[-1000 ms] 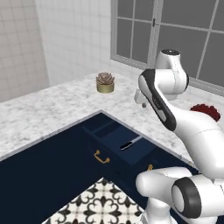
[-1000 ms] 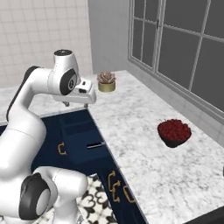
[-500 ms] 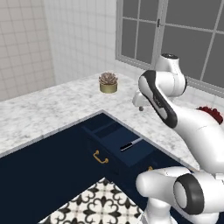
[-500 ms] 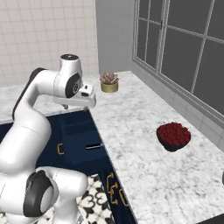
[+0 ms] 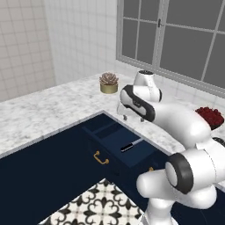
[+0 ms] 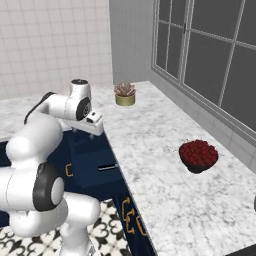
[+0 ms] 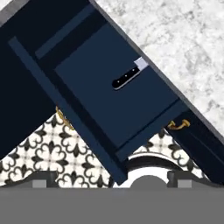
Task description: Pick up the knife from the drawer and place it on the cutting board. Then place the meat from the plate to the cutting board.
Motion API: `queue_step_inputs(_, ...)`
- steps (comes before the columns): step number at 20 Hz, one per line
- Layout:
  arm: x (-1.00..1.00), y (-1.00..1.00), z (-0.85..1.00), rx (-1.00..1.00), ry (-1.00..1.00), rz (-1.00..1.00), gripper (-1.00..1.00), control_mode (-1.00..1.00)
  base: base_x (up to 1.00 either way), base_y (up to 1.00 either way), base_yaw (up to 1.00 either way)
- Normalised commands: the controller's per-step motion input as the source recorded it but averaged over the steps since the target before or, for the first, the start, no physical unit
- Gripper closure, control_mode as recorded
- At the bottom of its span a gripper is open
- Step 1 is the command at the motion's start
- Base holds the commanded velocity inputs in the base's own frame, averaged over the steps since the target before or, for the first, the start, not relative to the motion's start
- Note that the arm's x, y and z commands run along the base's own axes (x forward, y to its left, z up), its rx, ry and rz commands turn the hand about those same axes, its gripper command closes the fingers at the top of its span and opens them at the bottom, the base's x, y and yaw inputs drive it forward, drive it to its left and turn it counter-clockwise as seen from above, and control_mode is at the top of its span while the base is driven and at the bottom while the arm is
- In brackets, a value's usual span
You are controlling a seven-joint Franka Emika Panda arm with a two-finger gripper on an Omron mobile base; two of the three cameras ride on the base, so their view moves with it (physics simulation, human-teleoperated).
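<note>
The knife (image 7: 127,77) lies in the open navy drawer (image 7: 103,109), black handle toward the drawer front, blade tip tucked under the counter edge. It also shows as a small dark bar, the knife (image 5: 131,146), in the drawer (image 5: 115,137), and as the knife (image 6: 108,167) in the drawer (image 6: 86,156). My gripper (image 5: 131,115) hangs open and empty high above the middle of the drawer, toward its front, and appears as the gripper (image 6: 95,126) from the right. The cutting board, the meat and the plate are out of view.
A potted succulent (image 5: 108,82) stands on the marble counter (image 5: 52,110) behind the drawer. A dark bowl of red fruit (image 6: 198,155) sits further right on the counter. Gold handles (image 7: 179,124) mark the neighbouring cabinet fronts. Patterned floor tiles (image 5: 101,204) lie below.
The arm has folded down and the hand has dropped toward the open drawer. The gripper has stayed open and the knife has not moved.
</note>
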Motion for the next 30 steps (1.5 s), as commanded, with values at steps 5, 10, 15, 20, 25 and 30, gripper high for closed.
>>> queue_step_inputs(5,0.55,0.13,-0.71,0.01,0.1,-0.36,-1.0,-1.0,0.0,0.0,0.0)
queue_step_inputs(10,0.19,0.02,-0.56,0.0,0.01,-0.17,-1.0,-1.0,0.0,0.0,0.0)
queue_step_inputs(15,0.26,0.08,-0.53,0.0,0.0,-0.08,-1.0,-1.0,0.0,0.0,0.0)
queue_step_inputs(20,0.26,0.14,-0.67,0.01,0.01,-0.07,-1.0,-1.0,0.0,0.0,0.0)
queue_step_inputs(25,0.28,0.17,-0.71,0.01,0.03,-0.07,-1.0,-1.0,0.0,0.0,0.0)
queue_step_inputs(30,0.18,0.15,-0.66,0.01,0.09,-0.01,-1.0,-1.0,0.0,0.0,0.0)
